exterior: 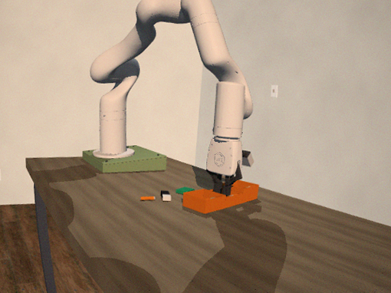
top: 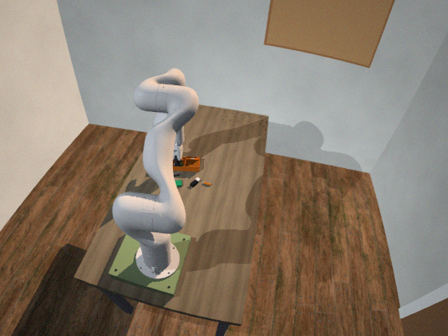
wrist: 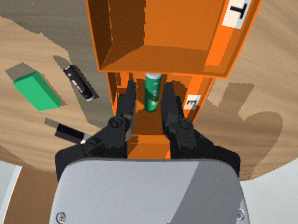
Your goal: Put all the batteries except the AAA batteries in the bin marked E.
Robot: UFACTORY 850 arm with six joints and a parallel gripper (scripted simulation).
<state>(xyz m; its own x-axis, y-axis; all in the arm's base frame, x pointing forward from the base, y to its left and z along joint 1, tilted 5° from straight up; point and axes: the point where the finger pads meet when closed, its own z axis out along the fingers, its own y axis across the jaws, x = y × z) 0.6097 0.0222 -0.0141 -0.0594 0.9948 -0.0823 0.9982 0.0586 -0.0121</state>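
Note:
My gripper (wrist: 149, 92) (exterior: 223, 189) (top: 177, 160) is open and reaches down into the near compartment of the orange two-part bin (wrist: 216, 52) (exterior: 206, 204) (top: 193, 164). A green battery (wrist: 153, 86) lies in that compartment below and between the fingers, free of them. A small white label (wrist: 192, 102) marks this compartment; its letter is E. The far compartment is marked T (wrist: 238, 8) and looks empty. A thin black battery (wrist: 80, 82) lies on the table left of the bin.
A flat green block (wrist: 36, 91) (exterior: 185, 190) (top: 179, 183), a black-and-white piece (wrist: 67, 132) (exterior: 165, 195) (top: 195, 181) and a small orange stick (exterior: 148, 198) (top: 206, 184) lie on the table beside the bin. The arm's green base plate (exterior: 143, 164) stands at the table's end.

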